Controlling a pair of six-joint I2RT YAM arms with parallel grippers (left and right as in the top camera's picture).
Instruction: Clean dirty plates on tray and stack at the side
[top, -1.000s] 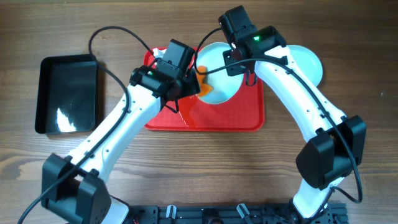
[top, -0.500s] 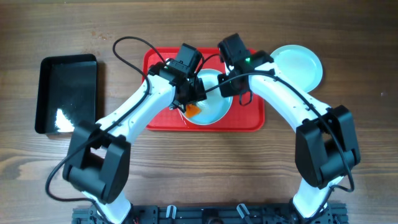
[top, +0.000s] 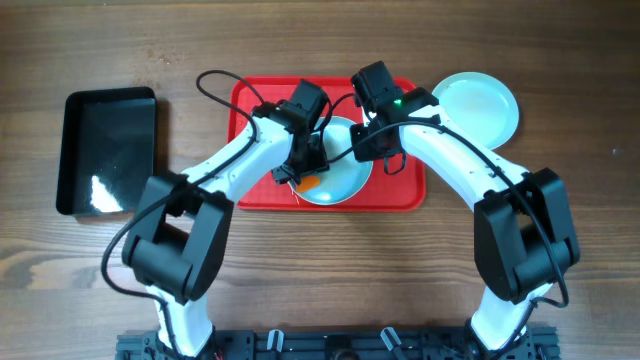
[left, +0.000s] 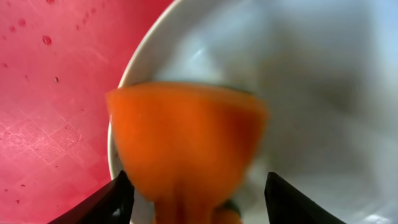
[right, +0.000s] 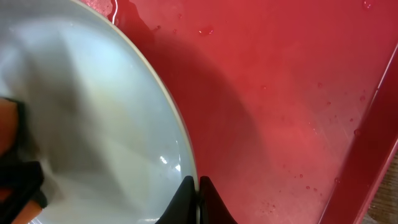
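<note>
A brown wood-grain table fills the overhead view, with a black mounting rail along its near edge where both arms are anchored. The red tray lies toward the far middle of the table. Its surface is wet with small droplets and marked by fine scratches. A pale plate sits over the tray's near-centre part and casts a dark shadow on the red beside its rim. The right gripper has its fingertips pressed together on that rim. The left gripper is closing on an orange sponge against the plate's near-left side. A second plate rests on bare wood just beside the tray's far right corner. A glossy black bin stands well apart on the left.
</note>
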